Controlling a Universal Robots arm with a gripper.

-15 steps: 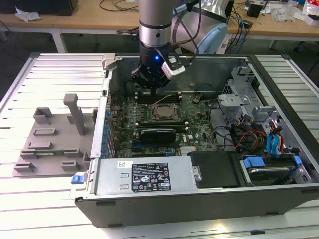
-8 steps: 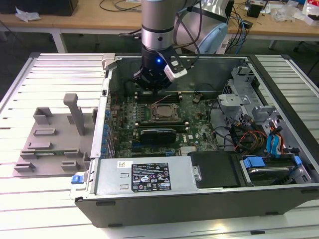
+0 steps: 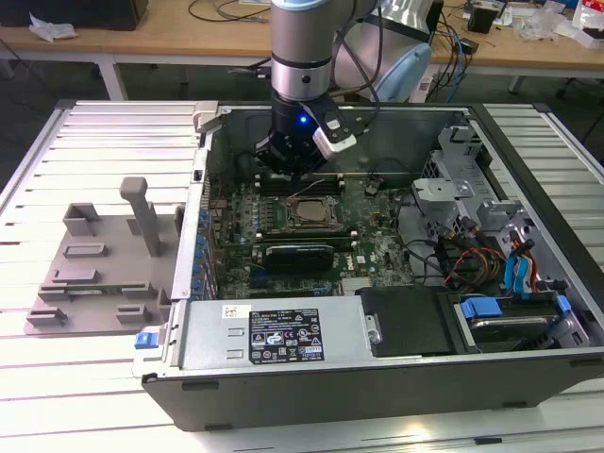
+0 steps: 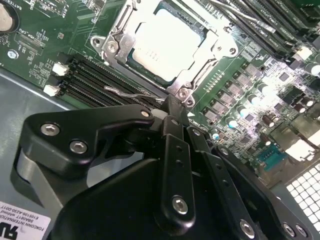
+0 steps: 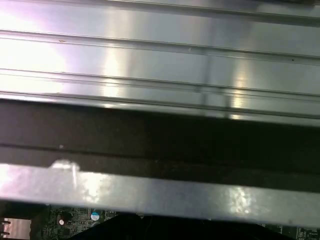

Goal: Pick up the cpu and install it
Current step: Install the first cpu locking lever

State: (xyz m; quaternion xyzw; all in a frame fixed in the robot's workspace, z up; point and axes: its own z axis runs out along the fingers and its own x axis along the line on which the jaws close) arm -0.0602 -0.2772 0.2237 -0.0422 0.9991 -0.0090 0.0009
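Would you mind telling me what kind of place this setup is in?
Probably a robotics lab or workshop: an open computer case lies on a slatted metal table, and cluttered wooden benches with cables stand behind the arm.

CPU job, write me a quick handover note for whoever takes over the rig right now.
Gripper: fingers together, holding nothing, just above the motherboard beside the socket frame.
CPU: lies flat in the socket, metal frame around it; in the exterior view it sits at the board's middle, arm above the far side of it.
Done: the chip is placed in the socket.
Left: whether the latch is locked cannot be told; check it.
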